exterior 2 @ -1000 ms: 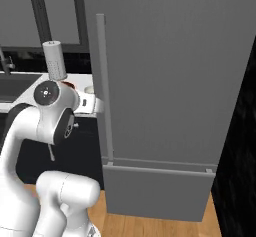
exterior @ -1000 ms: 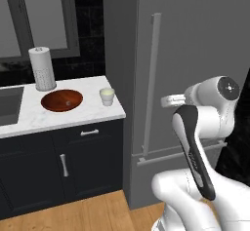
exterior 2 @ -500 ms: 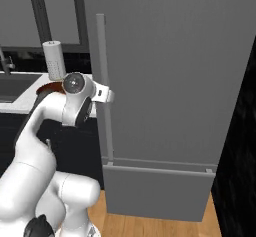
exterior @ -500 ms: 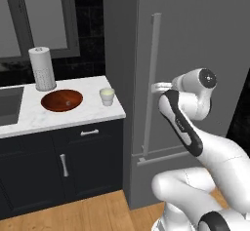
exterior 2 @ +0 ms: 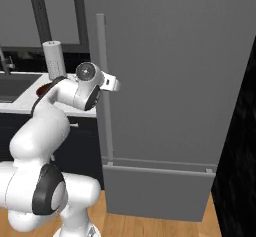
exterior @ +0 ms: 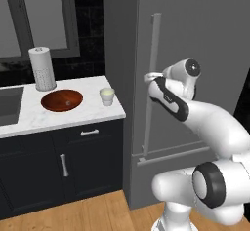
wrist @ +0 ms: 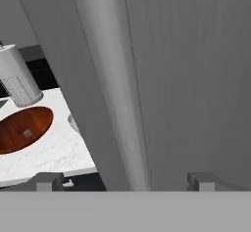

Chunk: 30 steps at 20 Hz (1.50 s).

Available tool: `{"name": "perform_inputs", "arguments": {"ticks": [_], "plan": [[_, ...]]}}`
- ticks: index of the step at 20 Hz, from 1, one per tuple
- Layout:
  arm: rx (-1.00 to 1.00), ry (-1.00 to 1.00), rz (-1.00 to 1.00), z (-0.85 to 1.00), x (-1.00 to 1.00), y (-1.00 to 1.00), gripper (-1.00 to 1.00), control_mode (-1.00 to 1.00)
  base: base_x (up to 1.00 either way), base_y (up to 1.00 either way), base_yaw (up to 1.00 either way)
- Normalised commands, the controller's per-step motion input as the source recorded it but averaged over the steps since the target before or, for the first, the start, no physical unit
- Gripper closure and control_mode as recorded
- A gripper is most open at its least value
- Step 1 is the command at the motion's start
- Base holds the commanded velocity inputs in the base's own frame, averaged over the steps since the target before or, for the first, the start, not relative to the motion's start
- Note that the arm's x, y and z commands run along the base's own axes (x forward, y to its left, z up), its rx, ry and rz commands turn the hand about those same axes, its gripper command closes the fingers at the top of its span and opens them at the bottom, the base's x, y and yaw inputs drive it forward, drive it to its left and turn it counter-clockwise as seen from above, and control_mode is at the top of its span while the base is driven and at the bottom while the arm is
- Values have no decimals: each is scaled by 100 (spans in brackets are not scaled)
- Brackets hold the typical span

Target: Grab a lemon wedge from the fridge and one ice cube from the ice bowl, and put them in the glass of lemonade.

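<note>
End effector (wrist: 120, 179) released, jaws spread wide, one dark fingertip on either side of the long vertical grey bar handle (wrist: 115, 94) of the tall grey fridge (exterior: 195, 40), nothing clamped yet. In the left base view the end effector (exterior: 152, 77) sits right at the bar, about halfway up it; the right base view shows the same, with the end effector (exterior 2: 111, 83) up against the handle (exterior 2: 102, 56).

Compared with a second ago, the white arm has edged a little further up and onto the bar, while the cameras have not shifted. I judge this to be the approach to opening the fridge finished, with closing on the bar and pulling as the next move; the door is still shut.

On the white marble desk (exterior: 29, 120), the wide reddish-brown wooden bowl (exterior: 62, 100) lies at about 9 o'clock from the handle, the small whitish cup of pale yellow lemonade (exterior: 107, 96) just beside it toward the fridge, and a tall white paper-towel roll (exterior: 42, 68) behind the bowl.

A pale speck in the bowl (wrist: 24, 128) in the hand view may be the ice cube (wrist: 27, 133); it is too small to be sure. The lemon wedge is hidden behind the closed door. The cup is mostly cut off by the side of the fridge in the hand view.
</note>
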Motion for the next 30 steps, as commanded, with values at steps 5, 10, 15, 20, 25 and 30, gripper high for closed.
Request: {"name": "perform_inputs", "arguments": {"ticks": [5, 10, 15, 20, 25, 30], "plan": [[0, -1, 0, -2, 70, 0, -100, -100, 0, 0, 0], [0, -8, 0, -24, 64, 0, -100, -100, 0, 0, 0], [0, -11, 0, -40, 58, 0, -100, -100, 0, 0, 0], [1, 10, 0, -11, 86, -1, -100, -100, 0, 0, 0], [4, 31, 0, 0, 83, -2, 100, -100, 0, 0, 0], [2, 26, -4, 14, -53, -38, 100, -100, 0, 0, 0]]}}
